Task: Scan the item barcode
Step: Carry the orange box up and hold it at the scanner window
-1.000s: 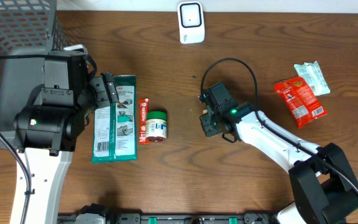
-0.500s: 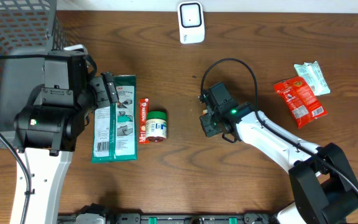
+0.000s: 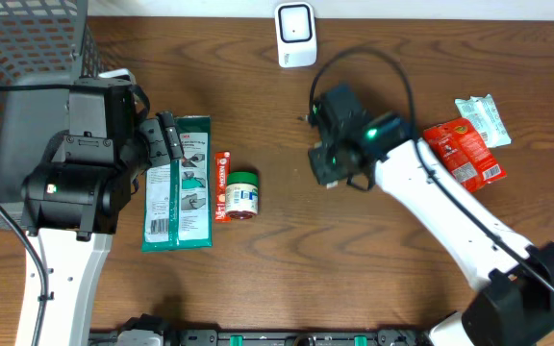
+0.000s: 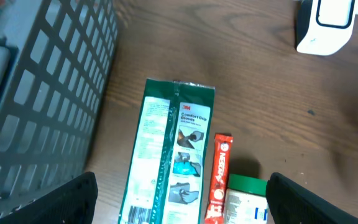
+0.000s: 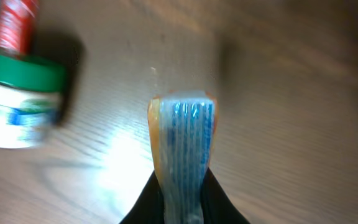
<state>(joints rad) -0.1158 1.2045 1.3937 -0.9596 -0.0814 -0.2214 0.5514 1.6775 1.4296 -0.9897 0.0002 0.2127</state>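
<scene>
My right gripper (image 5: 182, 193) is shut on a thin blue and orange packet (image 5: 184, 137), held edge-on above the wood table. In the overhead view the right gripper (image 3: 330, 165) hangs mid-table, below the white barcode scanner (image 3: 295, 36), and hides the packet. My left gripper (image 4: 179, 208) stands wide open over a long green glove package (image 4: 169, 155), with nothing between its fingers (image 4: 73, 199). The scanner (image 4: 325, 25) also shows at the top right of the left wrist view.
A red tube box (image 3: 222, 185) and a green-lidded jar (image 3: 242, 193) lie beside the green package (image 3: 179, 183). A red packet (image 3: 462, 154) and a white-green packet (image 3: 482, 119) lie at the right. A grey plastic basket (image 3: 27, 38) fills the far left corner.
The right gripper has shut on the thin packet, and the arm has lifted and shifted toward the far side, nearer the scanner. The left arm has not moved.
</scene>
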